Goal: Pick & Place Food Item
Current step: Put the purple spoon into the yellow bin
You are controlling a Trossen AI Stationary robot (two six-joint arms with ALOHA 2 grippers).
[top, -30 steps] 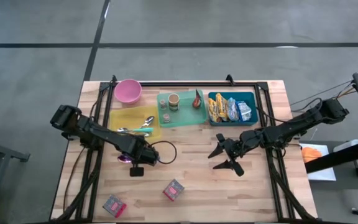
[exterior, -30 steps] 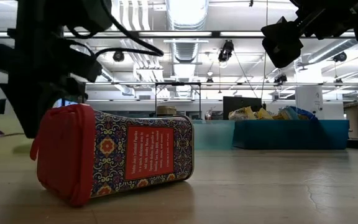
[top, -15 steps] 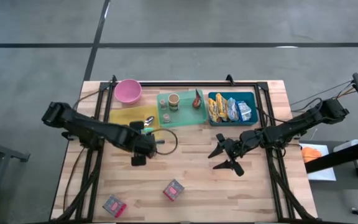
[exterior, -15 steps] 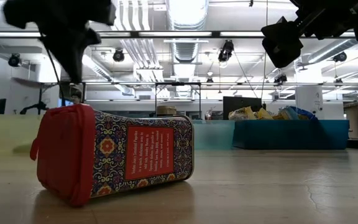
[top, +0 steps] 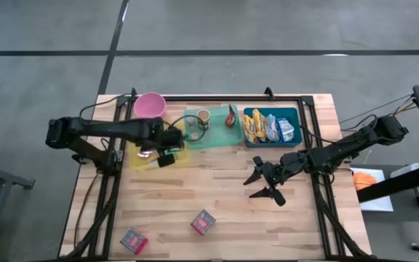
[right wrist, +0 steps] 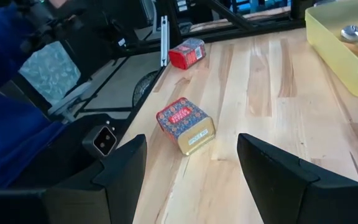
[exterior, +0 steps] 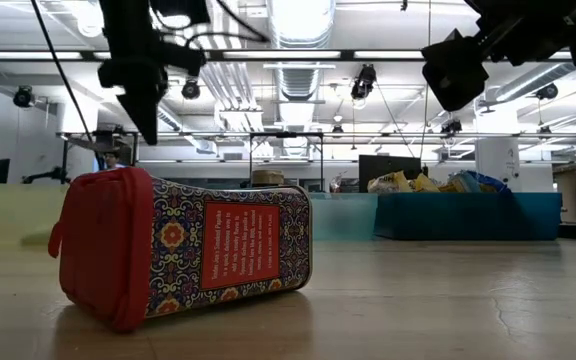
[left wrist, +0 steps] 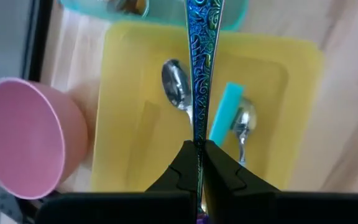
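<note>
The left arm reaches across to the yellow tray [top: 140,161], its tool [left wrist: 197,163] pinched tight on a blue patterned utensil handle [left wrist: 199,62] above two spoons [left wrist: 176,84]. The right arm stretches inward at mid-tabletop, its tool [top: 262,182] spread wide and empty. On the wooden tabletop [top: 231,211], snack packets [top: 268,127] fill the teal bin [top: 297,138]; two patterned tins [top: 203,222] lie near the front edge. A pink bowl [top: 150,106] sits beside the tray.

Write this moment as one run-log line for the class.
left gripper: shut on blue patterned utensil, above yellow tray | right gripper: open, empty, over bare table | patterned tins: untouched
</note>
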